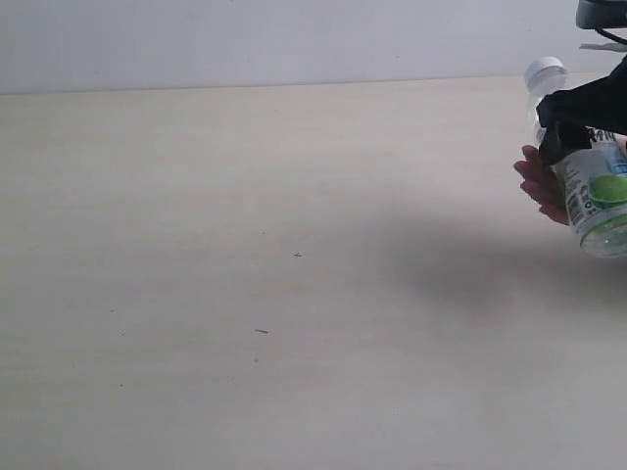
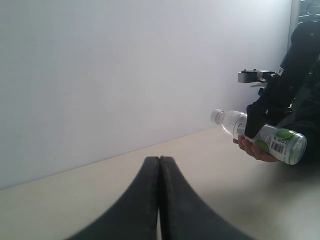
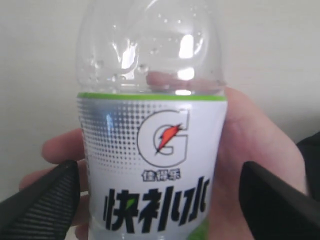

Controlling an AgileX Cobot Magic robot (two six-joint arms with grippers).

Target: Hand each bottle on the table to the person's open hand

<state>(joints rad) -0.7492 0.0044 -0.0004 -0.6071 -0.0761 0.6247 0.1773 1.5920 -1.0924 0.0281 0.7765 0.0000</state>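
Observation:
A clear bottle (image 1: 596, 191) with a white cap and a green lime label lies on its side in the person's open hand (image 1: 535, 181) at the far right edge of the table (image 1: 245, 294). My right gripper (image 1: 568, 132) is over it and open. In the right wrist view the bottle (image 3: 155, 140) rests on the hand (image 3: 250, 145), and the black fingers (image 3: 45, 200) stand apart from it on both sides. In the left wrist view, my left gripper (image 2: 159, 160) is shut and empty, low over the table, with the bottle (image 2: 277, 142) far off.
A pale wall (image 1: 294, 39) runs behind the table's far edge. A few tiny dark specks (image 1: 297, 255) dot the tabletop. The right arm's dark body (image 2: 295, 75) stands over the hand.

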